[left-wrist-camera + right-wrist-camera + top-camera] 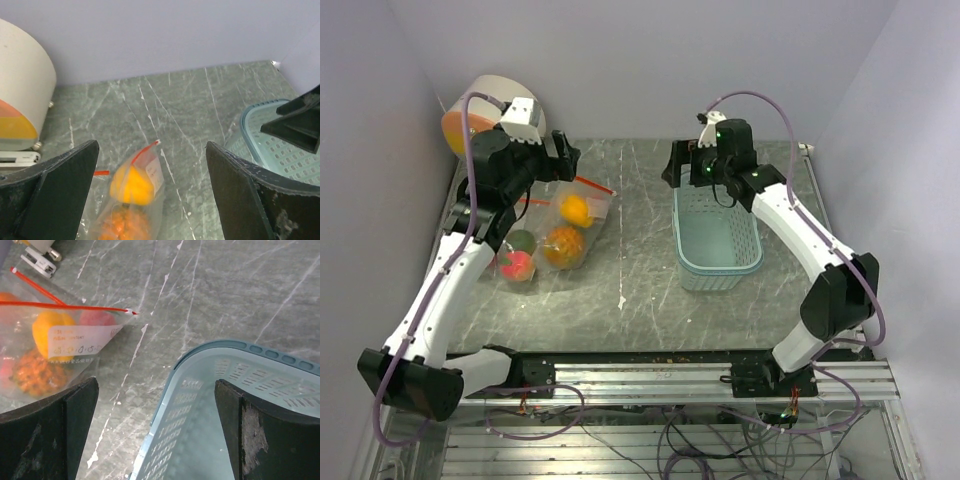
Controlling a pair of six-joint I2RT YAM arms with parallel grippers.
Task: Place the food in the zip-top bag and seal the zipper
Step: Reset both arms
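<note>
The clear zip-top bag [552,240] with a red zipper [592,184] lies on the left of the table. It holds the food: a yellow piece [576,210], an orange one [564,246], a red-peach one [518,265] and a green one [523,241]. My left gripper [563,160] is open and empty above the bag's far end. In the left wrist view the bag [152,172] and yellow piece [131,186] lie between the open fingers of the left gripper [151,155]. My right gripper [676,165] is open and empty over the basket's far left corner. In the right wrist view the bag [75,337] shows two red zipper strips spreading apart.
An empty pale teal slatted basket [692,262] stands right of centre, under my right gripper [156,390]; its rim [225,346] shows there. A round white device with an orange side [485,105] stands at the back left corner. Walls close in on three sides.
</note>
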